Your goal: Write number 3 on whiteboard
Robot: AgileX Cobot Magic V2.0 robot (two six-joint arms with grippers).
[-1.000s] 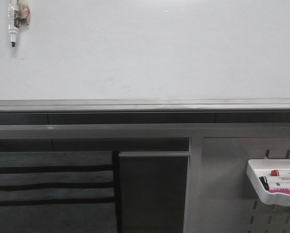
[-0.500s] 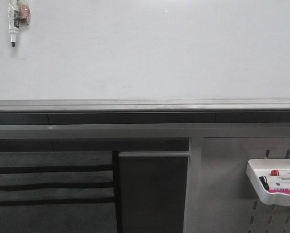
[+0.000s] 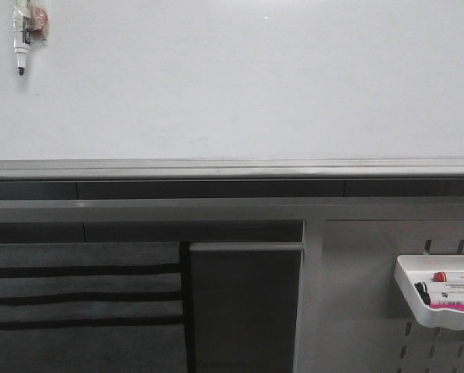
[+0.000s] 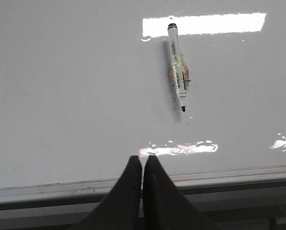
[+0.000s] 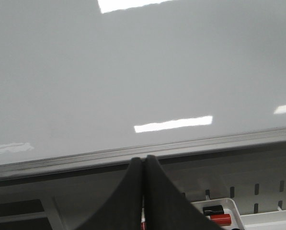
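The whiteboard (image 3: 247, 85) fills the upper half of the front view, plain white, with its grey rail (image 3: 232, 167) along the lower edge. No number 3 shows on it. A white marker (image 3: 22, 35) with a black tip hangs taped to the board at top left; it also shows in the left wrist view (image 4: 177, 64). My left gripper (image 4: 143, 158) is shut and empty, facing the board below the marker. My right gripper (image 5: 143, 158) is shut and empty, at the rail. Neither gripper shows in the front view.
A white marker tray (image 3: 441, 299) with red and black markers (image 3: 449, 277) hangs on the grey perforated panel (image 3: 364, 311) at lower right; it shows in the right wrist view (image 5: 229, 211) too. A dark grey slatted panel (image 3: 76, 295) lies lower left.
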